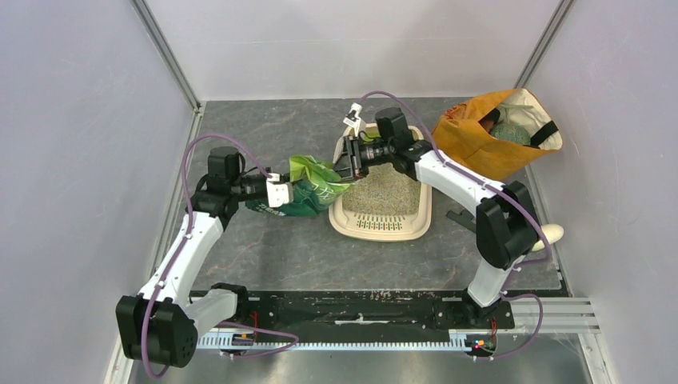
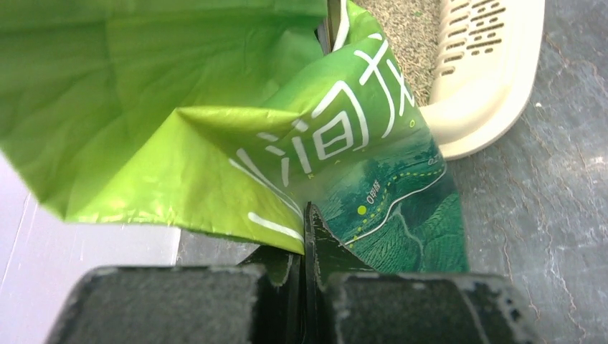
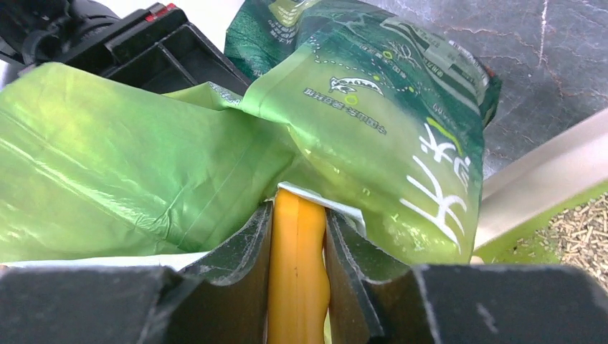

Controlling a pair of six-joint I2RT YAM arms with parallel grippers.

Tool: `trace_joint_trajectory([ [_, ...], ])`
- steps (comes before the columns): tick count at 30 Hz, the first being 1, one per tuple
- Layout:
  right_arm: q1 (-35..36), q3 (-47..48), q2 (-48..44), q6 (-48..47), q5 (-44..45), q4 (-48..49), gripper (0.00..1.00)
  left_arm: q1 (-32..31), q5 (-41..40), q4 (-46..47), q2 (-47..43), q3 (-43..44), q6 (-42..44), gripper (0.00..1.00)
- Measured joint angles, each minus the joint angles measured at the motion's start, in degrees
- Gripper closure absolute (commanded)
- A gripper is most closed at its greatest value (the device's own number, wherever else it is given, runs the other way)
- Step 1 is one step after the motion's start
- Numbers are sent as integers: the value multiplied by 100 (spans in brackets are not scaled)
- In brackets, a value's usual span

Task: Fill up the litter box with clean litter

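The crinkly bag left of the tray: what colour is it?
The bag is green with white Chinese characters; left wrist view shows it best.

Green printed bag [image 2: 373,215]: is carrying large white Chinese characters, one reading 涧, the others showing only in part; its small white print is proving too small to read.

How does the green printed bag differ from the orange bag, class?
The green bag is glossy plastic printed with white characters; the orange bag is matte fabric. The green bag is pinched by the left gripper at the litter box rim; the orange bag stands untouched at the back right. Both are soft and crumpled.
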Motion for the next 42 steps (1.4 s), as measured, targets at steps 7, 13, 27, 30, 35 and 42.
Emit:
trace_joint_trajectory([
  [7, -450, -697, -767, 581, -107, 538, 100, 162, 142, 614, 42, 4, -1019, 98],
  [13, -728, -1176, -1329, 789, -144, 649, 100, 197, 306, 890, 120, 15, -1423, 98],
  [27, -1537, -2170, -2159, 1550, -562, 1335, 100, 319, 328, 1073, 531, 155, -2017, 98],
  [30, -1700, -2293, -2326, 1615, -660, 1392, 100, 317, 328, 1075, 595, 184, -2026, 98],
  [35, -2044, -2483, -2551, 1703, -868, 1486, 100, 319, 299, 1056, 739, 212, -2026, 98],
  [42, -2446, -2677, -2750, 1786, -1097, 1530, 100, 334, 199, 1019, 918, 251, -2028, 98],
])
